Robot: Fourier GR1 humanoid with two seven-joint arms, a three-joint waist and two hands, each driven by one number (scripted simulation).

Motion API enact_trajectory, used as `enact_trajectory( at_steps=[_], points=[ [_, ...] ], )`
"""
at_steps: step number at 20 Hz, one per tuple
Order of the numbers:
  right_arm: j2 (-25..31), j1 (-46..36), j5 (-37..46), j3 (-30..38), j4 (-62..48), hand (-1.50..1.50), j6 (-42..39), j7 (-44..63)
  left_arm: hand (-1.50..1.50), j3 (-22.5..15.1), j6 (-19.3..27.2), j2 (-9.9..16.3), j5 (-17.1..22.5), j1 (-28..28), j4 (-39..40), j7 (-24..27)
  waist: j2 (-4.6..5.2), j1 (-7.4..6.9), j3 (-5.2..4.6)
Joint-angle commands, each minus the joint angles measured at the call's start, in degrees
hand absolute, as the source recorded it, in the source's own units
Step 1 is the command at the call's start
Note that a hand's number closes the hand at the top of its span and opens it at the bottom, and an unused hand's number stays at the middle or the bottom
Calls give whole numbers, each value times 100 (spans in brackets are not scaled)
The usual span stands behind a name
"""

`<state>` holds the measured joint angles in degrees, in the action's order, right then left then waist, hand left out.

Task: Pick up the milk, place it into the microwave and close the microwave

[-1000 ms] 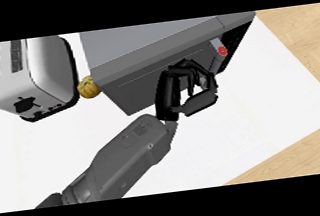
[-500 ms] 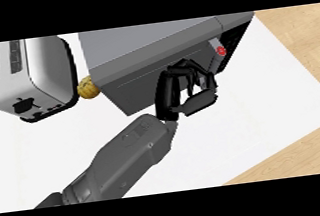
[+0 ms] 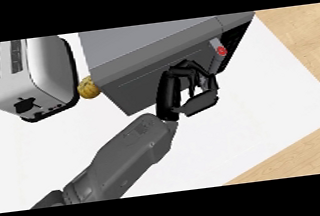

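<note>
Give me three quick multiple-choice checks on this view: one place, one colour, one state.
1. What stands just left of the microwave?
A. a toaster
B. a kettle
C. a sink

2. What colour is the round button on the microwave's panel?
A. green
B. red
C. blue

3. How is the hand in view?
A. flat on the counter, fingers straight
B. raised well clear of the microwave
C. fingers curled, at the microwave's front

Answers:
1 A: the white toaster sits beside the grey microwave, on its left in the view.
2 B: the button is red.
3 C: the left hand is curled against the microwave's front face; no milk shows in it.
</note>
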<state>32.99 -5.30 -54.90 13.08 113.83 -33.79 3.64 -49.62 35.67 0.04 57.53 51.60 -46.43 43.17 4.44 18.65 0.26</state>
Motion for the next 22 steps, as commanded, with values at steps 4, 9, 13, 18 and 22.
enact_trajectory(
  at_steps=[4, 9, 13, 18, 22],
  points=[
    [85, -65, -345, -106, 19, -150, -123, 78, 150, -39, 170, -4, 16, 427, 959, -492, 80, -62, 2],
    [190, -35, -539, -31, 64, -150, -215, 95, 150, 6, 412, -5, 210, 330, 1059, -557, 36, -155, -10],
    [251, 6, -589, 87, 111, -150, -153, 111, 150, -55, 667, -5, 344, 237, 1165, -607, 0, -262, -19],
    [368, 162, -746, 263, 156, -150, -147, 158, 150, -31, 547, 34, 617, 171, 1172, -678, -20, -388, -29],
    [392, 252, -816, 288, 250, -150, -85, 206, -150, -187, 470, -5, 705, 156, 1196, -639, -30, -469, -33]
  ],
)
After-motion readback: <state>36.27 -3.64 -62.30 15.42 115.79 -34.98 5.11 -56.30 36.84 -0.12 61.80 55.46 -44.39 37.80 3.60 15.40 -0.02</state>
